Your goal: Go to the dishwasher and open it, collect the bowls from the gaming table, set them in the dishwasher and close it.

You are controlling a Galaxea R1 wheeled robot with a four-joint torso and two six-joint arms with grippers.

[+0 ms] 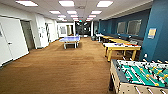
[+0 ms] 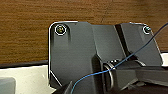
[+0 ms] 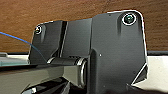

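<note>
The gaming table (image 1: 121, 47), long with a pale glossy top and yellow legs, stands ahead on the right against the blue wall. Small coloured things lie on its top, among them a bluish one (image 1: 118, 44); they are too small to tell whether they are the bowls. The dishwasher is out of view. Both wrist views look past the robot's dark plate down onto brown carpet and a pale part of the robot's body.
A green-fielded foosball table (image 1: 140, 76) stands close at the lower right. A blue ping-pong table (image 1: 70, 40) sits mid-room farther on. More yellow tables (image 1: 117, 40) line the right wall. White doors (image 1: 12, 37) run along the left. Brown carpet (image 1: 62, 67) stretches ahead.
</note>
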